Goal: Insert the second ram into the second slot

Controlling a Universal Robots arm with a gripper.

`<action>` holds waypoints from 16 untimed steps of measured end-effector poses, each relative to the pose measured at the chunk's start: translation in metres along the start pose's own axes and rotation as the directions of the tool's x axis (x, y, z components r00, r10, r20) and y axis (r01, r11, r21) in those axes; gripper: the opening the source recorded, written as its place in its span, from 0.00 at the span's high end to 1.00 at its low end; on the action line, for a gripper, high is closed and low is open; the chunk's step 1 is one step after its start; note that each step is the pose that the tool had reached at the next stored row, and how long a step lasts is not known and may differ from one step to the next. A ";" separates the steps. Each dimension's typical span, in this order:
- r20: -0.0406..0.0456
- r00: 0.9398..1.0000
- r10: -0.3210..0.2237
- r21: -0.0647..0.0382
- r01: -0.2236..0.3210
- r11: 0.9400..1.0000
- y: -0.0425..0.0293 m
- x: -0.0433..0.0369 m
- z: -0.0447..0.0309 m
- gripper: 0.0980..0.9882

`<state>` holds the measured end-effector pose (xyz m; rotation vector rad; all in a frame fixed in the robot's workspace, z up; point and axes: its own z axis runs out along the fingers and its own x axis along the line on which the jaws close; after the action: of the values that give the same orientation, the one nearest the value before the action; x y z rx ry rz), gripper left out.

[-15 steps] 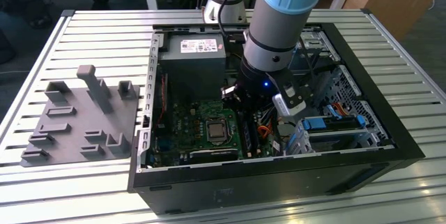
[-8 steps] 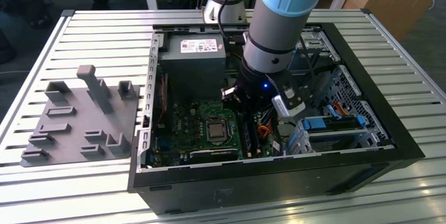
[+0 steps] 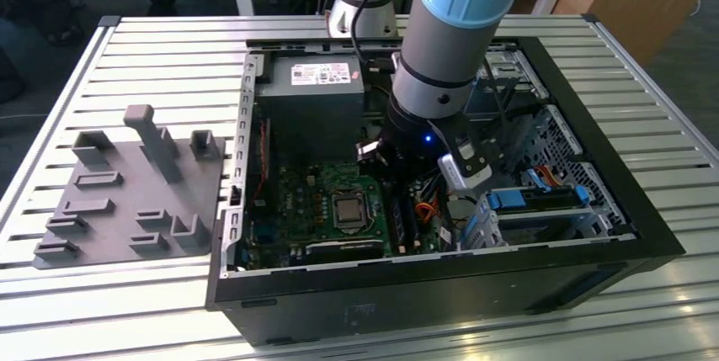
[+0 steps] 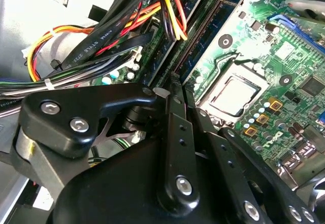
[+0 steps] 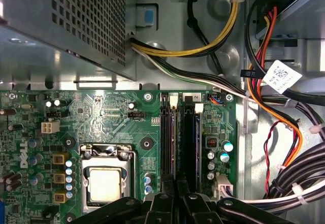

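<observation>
My gripper point(image 3: 412, 195) reaches down into the open computer case point(image 3: 629, 209), right over the memory slots beside the processor socket point(image 5: 105, 182). In both wrist views its fingers are drawn together. They are shut on the second ram point(image 4: 212, 28), a thin dark blue-green stick seen edge-on. The ram point(image 5: 170, 142) runs away from the gripper point(image 5: 176, 186) along the slot nearest the socket, low at board level. How deep it sits cannot be made out. In the second wrist view the gripper point(image 4: 183, 89) hides the ram's near end. Another dark memory slot point(image 5: 191, 142) lies alongside.
Bundled black, yellow and red cables point(image 5: 284, 183) crowd the slots on the side away from the socket. The grey power supply point(image 3: 309, 83) fills the case's far end, and a blue drive bay point(image 3: 537, 199) sits at the exterior view's right. A grey holder fixture point(image 3: 130, 193) stands outside the case.
</observation>
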<state>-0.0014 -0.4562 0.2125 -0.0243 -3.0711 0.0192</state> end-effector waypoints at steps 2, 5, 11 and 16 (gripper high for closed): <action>0.000 1.000 0.000 0.000 0.000 1.000 0.0000 0.0000 0.0001 0.94; 0.000 1.000 0.000 0.000 0.000 1.000 0.0000 0.0000 -0.0001 0.87; 0.000 1.000 0.000 0.000 0.000 1.000 -0.0002 0.0010 -0.0136 0.87; 0.000 1.000 0.000 0.000 0.000 1.000 -0.0003 0.0016 -0.0231 0.87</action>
<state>-0.0014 -0.4561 0.2357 -0.0243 -3.0712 0.0185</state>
